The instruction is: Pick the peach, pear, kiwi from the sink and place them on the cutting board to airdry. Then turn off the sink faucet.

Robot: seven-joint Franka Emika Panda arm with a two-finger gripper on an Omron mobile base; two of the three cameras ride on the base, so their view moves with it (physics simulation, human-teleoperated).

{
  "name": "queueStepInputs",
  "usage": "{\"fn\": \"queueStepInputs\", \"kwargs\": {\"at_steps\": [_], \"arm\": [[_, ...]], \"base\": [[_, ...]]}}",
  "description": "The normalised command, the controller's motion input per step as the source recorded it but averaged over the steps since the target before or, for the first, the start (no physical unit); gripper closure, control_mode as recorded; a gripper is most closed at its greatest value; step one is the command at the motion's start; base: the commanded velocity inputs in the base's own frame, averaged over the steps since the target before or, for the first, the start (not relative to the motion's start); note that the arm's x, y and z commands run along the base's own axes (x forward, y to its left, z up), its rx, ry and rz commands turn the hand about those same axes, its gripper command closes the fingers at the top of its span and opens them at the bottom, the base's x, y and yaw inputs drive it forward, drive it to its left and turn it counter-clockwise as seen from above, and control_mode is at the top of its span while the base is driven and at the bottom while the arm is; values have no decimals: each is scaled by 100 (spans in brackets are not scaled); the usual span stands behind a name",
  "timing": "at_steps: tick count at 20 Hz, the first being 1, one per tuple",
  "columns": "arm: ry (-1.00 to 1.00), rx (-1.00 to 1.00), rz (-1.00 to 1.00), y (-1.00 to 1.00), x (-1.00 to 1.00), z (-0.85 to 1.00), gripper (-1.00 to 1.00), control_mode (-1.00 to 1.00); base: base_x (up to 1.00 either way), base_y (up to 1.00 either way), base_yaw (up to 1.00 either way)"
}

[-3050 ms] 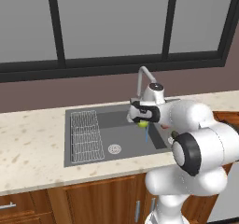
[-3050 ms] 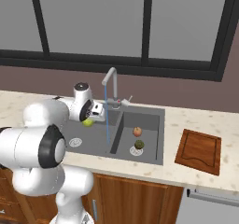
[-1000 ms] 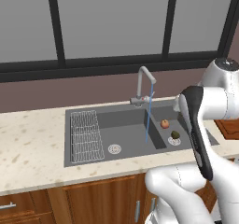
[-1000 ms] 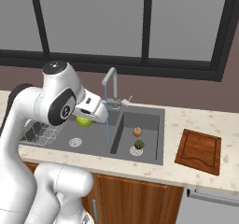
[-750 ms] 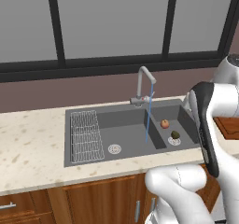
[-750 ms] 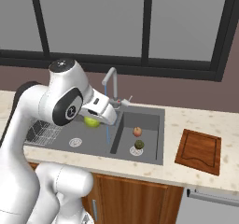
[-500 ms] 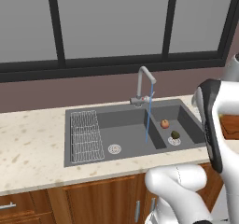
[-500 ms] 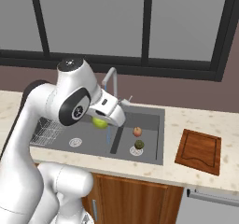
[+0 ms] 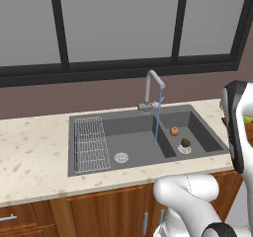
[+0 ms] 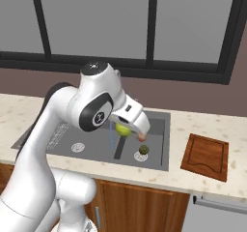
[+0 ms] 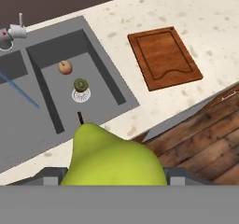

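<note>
The speckled cream counter [image 10: 202,178] carries the dark grey matte sink [image 9: 200,125] and the flat reddish-brown wooden cutting board [image 10: 205,156]. The gripper [image 10: 126,129] clamps the smooth yellow-green pear [image 11: 114,160] above the basin. The reddish peach [image 9: 174,131] and dull oval kiwi [image 9: 185,142] lie in the right basin.
</note>
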Motion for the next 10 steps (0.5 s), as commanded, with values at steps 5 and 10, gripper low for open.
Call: {"fn": "queueStepInputs", "kwargs": {"at_steps": [5, 10], "arm": [[0, -1, -3, -51, 0, 0, 100, -100], [0, 0, -1, -49, 0, 0, 100, -100]], "base": [[0, 0, 0], [0, 0, 0]]}}
